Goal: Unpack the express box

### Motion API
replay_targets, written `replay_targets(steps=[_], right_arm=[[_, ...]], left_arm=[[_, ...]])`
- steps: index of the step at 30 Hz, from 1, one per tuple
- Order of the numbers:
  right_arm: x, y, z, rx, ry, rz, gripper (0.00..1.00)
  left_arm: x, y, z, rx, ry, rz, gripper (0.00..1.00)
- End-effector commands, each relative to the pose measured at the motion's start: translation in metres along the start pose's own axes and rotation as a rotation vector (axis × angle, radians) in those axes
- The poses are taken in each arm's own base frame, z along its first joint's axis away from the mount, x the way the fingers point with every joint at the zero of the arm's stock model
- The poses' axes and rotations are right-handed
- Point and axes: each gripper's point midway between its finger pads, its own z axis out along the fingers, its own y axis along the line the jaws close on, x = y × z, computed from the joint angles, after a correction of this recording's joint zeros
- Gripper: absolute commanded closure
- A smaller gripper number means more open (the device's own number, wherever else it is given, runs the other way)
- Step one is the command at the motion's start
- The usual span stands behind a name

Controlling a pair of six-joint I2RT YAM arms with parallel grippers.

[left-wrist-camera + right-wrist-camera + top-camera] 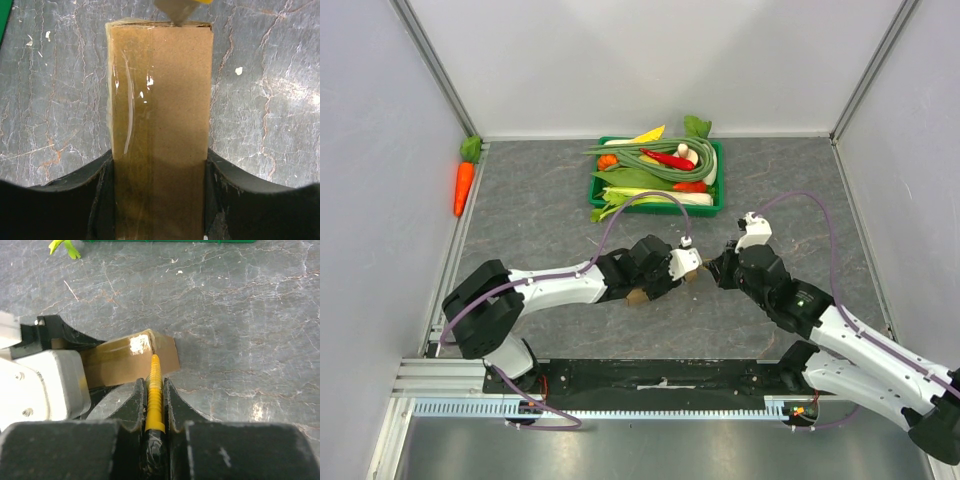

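L claw (159, 165) clamps express box (160, 85); R claw (154, 386) pinches yellow cutter (155, 367).

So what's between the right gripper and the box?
A yellow tool with a ridged body. It is clamped in the right gripper and spans the gap, with its tip meeting the end of the box. The right wrist view shows this best.

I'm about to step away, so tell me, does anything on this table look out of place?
One carrot lies alone by the left wall, well apart from the green tray holding the other vegetables. The express box, clamped in the left gripper, looks undamaged; the right gripper holds a yellow tool at its end.
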Motion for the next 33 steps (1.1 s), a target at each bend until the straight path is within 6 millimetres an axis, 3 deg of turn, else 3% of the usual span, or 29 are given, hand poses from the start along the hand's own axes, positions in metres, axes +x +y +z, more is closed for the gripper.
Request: replay_targets(steps=[1,2,3,6,7,8,13,17,23,24,25,27,28,30,33], right_arm=[[-0.014,0.004,-0.018,0.025,0.022,-0.037,1.00],[-0.033,0.005,-0.021,0.047,-0.032,-0.030,1.00],[-0.042,0.004,-0.022,0.066,-0.061,-0.029,1.00],[-0.072,0.003,-0.025,0.123,-0.142,-0.022,1.00],[-0.083,0.006,-0.027,0.127,-0.166,-0.013,1.00],[-0.089,0.002,-0.026,0.166,-0.184,-0.013,1.00],[-0.114,-0.002,-0.024,0.244,-0.235,0.033,1.00],[-0.118,-0.011,-0.014,0.301,-0.234,0.082,1.00],[-0.114,-0.038,0.008,0.378,-0.220,0.104,1.00],[-0.123,-0.036,0.014,0.354,-0.264,0.105,1.00],[-0.111,-0.042,0.025,0.346,-0.238,0.084,1.00],[-0.119,-0.054,0.039,0.320,-0.273,0.105,1.00],[-0.107,-0.060,0.052,0.301,-0.225,0.112,1.00],[-0.105,-0.088,0.061,0.339,-0.217,0.173,1.00],[-0.100,-0.105,0.075,0.274,-0.195,0.235,1.00]], left_arm=[[0.050,0.002,0.001,0.002,0.186,-0.055,0.66],[0.043,0.003,0.000,0.005,0.167,-0.060,0.62],[0.036,0.004,0.000,0.010,0.148,-0.064,0.48],[0.009,0.013,-0.002,0.001,0.072,-0.064,0.31],[-0.005,0.018,-0.003,-0.007,0.040,-0.066,0.15],[-0.011,0.022,-0.003,-0.011,0.023,-0.068,0.08],[-0.057,0.034,-0.016,-0.023,-0.100,-0.085,0.04],[-0.089,0.042,-0.043,-0.047,-0.206,-0.105,0.02],[-0.101,0.061,-0.086,-0.170,-0.322,-0.170,0.02],[-0.105,0.065,-0.099,-0.193,-0.359,-0.181,0.01],[-0.107,0.068,-0.106,-0.209,-0.379,-0.198,0.01],[-0.111,0.080,-0.127,-0.279,-0.419,-0.238,0.01],[-0.111,0.083,-0.132,-0.299,-0.428,-0.271,0.01],[-0.107,0.096,-0.144,-0.382,-0.429,-0.328,0.01],[-0.092,0.108,-0.157,-0.469,-0.398,-0.448,0.00]])
